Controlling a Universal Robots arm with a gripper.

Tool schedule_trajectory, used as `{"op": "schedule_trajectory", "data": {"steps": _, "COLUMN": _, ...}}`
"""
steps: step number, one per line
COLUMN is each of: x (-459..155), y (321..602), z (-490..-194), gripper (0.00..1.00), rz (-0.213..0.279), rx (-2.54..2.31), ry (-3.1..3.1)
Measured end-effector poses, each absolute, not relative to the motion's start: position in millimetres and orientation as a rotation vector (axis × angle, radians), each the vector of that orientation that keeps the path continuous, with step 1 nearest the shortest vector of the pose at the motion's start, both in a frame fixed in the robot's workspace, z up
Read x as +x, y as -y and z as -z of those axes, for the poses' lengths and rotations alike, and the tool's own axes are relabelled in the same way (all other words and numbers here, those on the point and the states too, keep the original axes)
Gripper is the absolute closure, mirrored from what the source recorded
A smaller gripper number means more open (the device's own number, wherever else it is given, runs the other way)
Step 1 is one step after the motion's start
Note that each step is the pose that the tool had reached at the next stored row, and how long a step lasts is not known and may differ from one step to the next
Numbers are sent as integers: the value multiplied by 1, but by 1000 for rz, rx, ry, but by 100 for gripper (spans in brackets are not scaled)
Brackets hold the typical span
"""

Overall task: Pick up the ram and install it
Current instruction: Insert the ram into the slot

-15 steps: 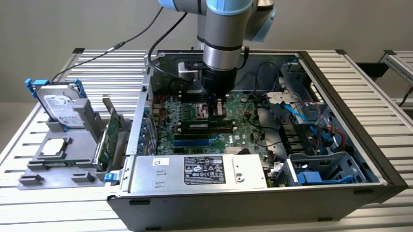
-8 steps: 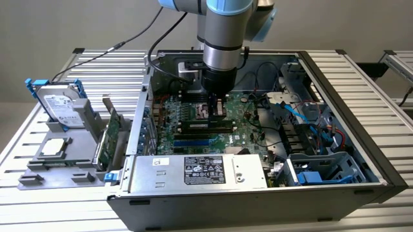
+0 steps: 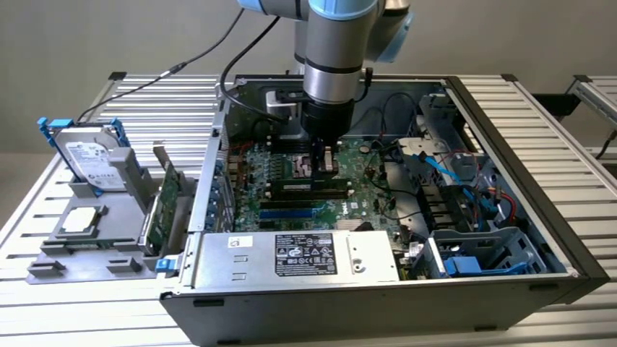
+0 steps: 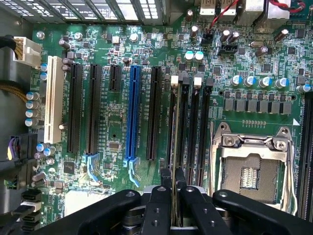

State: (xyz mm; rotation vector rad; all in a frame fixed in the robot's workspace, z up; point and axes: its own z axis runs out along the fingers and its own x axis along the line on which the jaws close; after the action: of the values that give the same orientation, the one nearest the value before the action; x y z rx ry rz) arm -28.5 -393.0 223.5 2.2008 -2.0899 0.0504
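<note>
Firmly, the black jaws clamp the thin, flat ram (image 4: 172,137) edge-on over the long, narrow black memory slots (image 4: 204,132).

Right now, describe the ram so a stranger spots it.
Inside the open computer case lies the green motherboard, with black memory slots beside the processor socket. The ram is the thin edge-on stick over those slots, the only part pinched in the tool.

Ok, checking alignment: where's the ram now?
In the wrist view the ram is held edge-on in the fingers, over the memory slots beside the CPU socket, inside the open computer case.
</note>
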Motion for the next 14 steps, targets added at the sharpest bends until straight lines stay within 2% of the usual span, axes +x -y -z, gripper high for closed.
{"op": "schedule_trajectory", "data": {"steps": 14, "x": -29, "y": 393, "z": -222, "gripper": 86, "rz": -56, "rx": 2198, "ry": 2087}}
